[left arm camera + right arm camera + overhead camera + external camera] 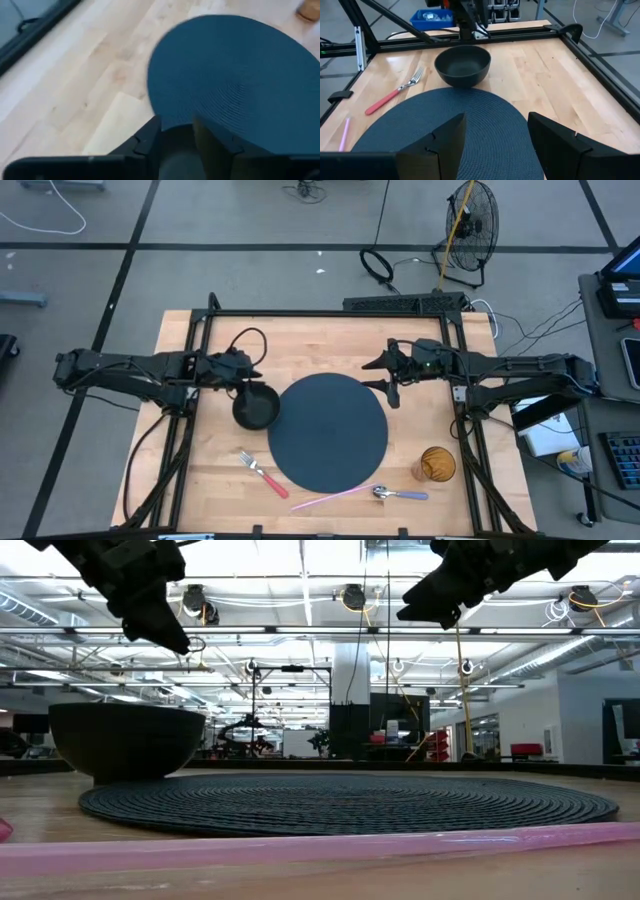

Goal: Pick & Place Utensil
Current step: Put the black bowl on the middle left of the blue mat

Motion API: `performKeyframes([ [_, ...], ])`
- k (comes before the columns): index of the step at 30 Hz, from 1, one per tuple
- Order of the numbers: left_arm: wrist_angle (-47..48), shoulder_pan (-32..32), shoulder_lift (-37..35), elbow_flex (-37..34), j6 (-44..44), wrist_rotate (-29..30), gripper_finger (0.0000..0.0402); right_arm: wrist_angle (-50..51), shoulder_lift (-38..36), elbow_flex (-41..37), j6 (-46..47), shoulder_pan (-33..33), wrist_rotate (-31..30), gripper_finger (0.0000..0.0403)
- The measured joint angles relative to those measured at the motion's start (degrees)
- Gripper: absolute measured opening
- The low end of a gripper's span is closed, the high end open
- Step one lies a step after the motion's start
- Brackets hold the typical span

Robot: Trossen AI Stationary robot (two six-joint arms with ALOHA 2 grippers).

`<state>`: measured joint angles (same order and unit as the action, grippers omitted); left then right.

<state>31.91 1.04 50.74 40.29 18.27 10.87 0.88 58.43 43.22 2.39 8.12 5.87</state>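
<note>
Hovering just above the rim of the black round bowl, left gripper with fingers partly apart, gripping nothing. Poised over the dark woven round placemat's far edge, right gripper half open and empty. Lying untouched near the wooden tabletop's front edge: pink-handled metal fork, purple-handled metal spoon.

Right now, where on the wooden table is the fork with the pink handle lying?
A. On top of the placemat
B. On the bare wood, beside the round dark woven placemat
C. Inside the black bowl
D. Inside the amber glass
B: in the high view the pink-handled fork lies flat on the bare wood of the table, just off the left edge of the round dark woven placemat, and below the black bowl.
</note>
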Motion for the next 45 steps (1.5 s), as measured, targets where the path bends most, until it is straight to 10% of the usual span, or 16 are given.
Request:
performKeyframes([
  [20, 13.3, 0.0, 10.6, 0.0, -0.2, -0.2, 0.0206, 0.1, 0.0, 0.0, -3.3, 0.0, 0.2, 0.021],
  [45, 13.5, 7.9, 19.8, 0.0, -1.6, -7.6, 0.0133, 0.3, 0.0, 0.0, -3.1, 0.0, 0.3, 0.021],
])
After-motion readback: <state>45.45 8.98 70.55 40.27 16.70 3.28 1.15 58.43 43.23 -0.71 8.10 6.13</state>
